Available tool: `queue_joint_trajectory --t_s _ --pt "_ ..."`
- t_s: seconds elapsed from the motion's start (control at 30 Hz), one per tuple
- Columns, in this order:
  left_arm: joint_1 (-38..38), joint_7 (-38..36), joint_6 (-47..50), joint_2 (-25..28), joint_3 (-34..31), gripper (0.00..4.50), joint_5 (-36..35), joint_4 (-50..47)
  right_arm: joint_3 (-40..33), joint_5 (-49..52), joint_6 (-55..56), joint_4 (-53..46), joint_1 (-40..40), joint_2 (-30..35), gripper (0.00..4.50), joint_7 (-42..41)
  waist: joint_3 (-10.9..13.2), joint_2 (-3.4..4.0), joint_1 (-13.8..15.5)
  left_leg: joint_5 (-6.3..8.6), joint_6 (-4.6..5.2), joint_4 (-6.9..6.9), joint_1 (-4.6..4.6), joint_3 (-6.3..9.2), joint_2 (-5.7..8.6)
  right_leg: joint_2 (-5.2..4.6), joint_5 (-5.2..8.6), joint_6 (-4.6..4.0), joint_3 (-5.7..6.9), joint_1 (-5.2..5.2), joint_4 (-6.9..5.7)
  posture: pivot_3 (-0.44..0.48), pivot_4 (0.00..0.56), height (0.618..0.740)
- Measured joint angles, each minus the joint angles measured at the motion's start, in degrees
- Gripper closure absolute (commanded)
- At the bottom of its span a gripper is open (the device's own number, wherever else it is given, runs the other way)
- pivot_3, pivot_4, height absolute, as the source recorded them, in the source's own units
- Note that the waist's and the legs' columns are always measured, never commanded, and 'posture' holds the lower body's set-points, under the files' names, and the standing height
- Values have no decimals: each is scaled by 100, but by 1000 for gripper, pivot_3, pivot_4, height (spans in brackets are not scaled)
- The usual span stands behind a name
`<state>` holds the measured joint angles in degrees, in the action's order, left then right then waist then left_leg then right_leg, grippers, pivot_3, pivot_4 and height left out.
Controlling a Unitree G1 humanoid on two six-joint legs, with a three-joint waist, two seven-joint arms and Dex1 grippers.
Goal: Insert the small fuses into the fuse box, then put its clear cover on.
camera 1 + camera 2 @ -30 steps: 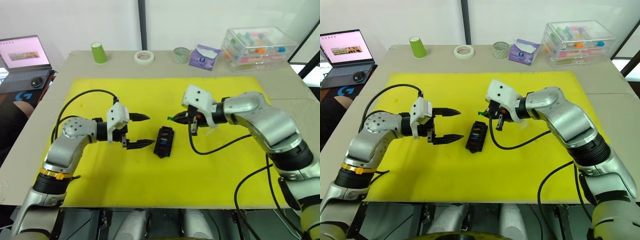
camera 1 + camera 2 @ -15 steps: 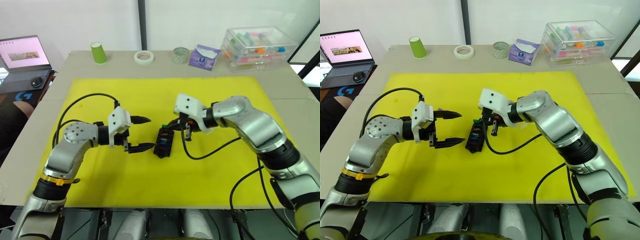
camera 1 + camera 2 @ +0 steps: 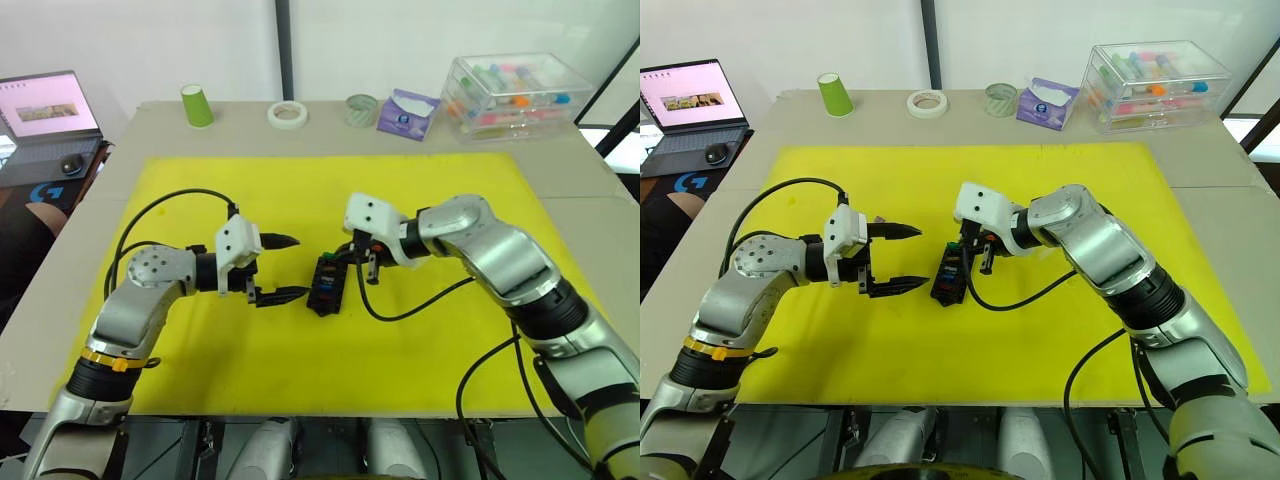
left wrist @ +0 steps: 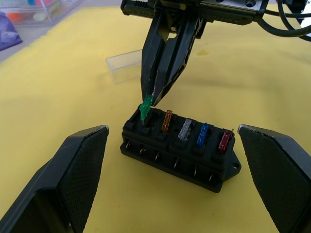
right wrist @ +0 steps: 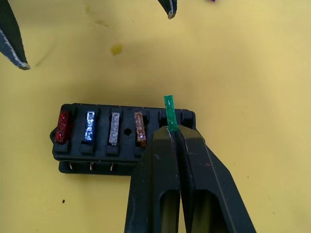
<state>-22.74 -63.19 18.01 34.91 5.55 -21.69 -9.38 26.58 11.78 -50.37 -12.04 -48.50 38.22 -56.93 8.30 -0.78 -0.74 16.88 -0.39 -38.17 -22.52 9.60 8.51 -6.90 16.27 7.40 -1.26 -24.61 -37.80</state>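
Note:
The black fuse box [image 3: 328, 283] lies mid-mat on the yellow mat [image 3: 250, 350]. One row holds a red [image 5: 63, 127], a blue [image 5: 89, 126], a grey [image 5: 114, 128] and an orange fuse [image 5: 140, 128]. My right gripper [image 3: 352, 252] is shut on a green fuse [image 5: 170, 114], whose lower end sits at the empty slot beside the orange one. My left gripper [image 3: 290, 267] stands open just left of the box, its fingers [image 4: 73, 179] apart from it. The clear cover [image 4: 124, 68] lies on the mat behind the right gripper.
At the table's far edge stand a large clear storage case [image 3: 520, 90], a purple tissue pack [image 3: 405, 112], two tape rolls [image 3: 288, 114], and a green cup [image 3: 198, 105]. A laptop [image 3: 50, 105] sits far left. Black cables loop from both wrists over the mat.
My right gripper has carried the green fuse left and down onto the far end of the fuse box. The left gripper has edged slightly towards the box and stays open.

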Motion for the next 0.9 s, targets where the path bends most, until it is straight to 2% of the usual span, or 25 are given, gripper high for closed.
queue_joint_trajectory --t_s 0.9 --pt "-16 -24 -127 5 1 14 121 48 18 -93 -195 -64 146 -32 4500 -1 0 0 2 0 0 0 0 0 0 0 0 0 0 0 0 0 150 740"
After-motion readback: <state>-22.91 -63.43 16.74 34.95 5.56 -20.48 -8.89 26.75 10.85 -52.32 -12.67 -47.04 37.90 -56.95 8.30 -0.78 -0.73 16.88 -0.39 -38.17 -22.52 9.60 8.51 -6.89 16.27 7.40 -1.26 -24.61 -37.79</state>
